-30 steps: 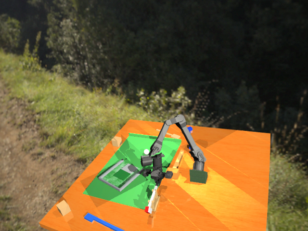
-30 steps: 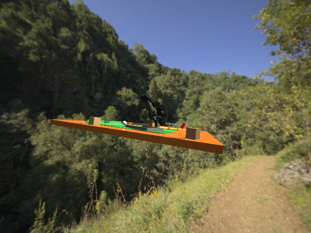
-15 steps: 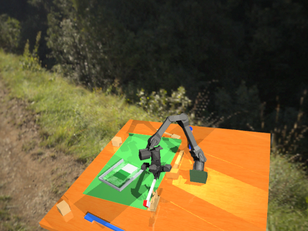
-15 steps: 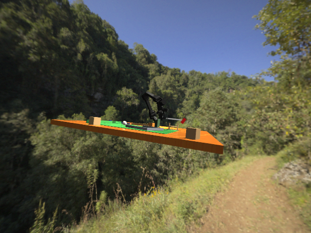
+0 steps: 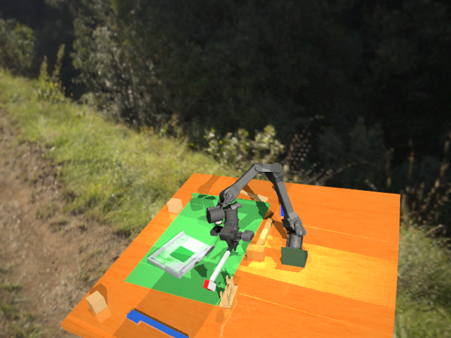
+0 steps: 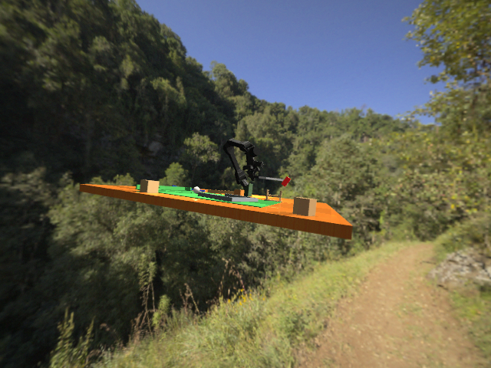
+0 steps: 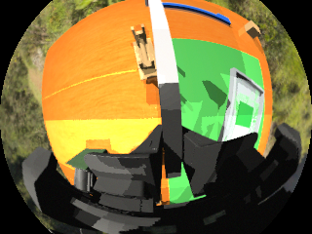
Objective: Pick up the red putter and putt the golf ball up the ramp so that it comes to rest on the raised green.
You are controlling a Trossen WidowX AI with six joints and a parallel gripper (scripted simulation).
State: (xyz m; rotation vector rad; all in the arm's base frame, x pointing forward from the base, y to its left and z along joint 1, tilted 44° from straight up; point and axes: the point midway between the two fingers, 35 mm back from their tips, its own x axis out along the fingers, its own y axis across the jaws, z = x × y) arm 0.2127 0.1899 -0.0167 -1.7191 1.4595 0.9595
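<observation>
The pincer (image 5: 230,248) is clamped on the dark grip end of the red putter (image 5: 218,269), which hangs clear of the worktop (image 5: 338,254). From the jaws the club's long axis runs outward, away from the arm's base (image 5: 294,256): dark grip, then white shaft, then the red head (image 5: 208,284) at the far tip. In the exterior view the shaft sits close to level, the head (image 6: 285,181) carried above the board. The wooden stand (image 5: 228,292) is just beside the head, on the edge of the green mat (image 5: 170,282).

The ramp with its raised green (image 5: 180,253) lies beside the putter, on the side away from the arm's base, near the shaft but apart from it. The golf ball (image 6: 196,188) shows only in the exterior view, a small white dot on the mat beyond the ramp, well apart from the putter head. Judged from this, the head points away from the ball, so the club likely has to be swung round and lowered behind the ball, on the side away from the ramp.
</observation>
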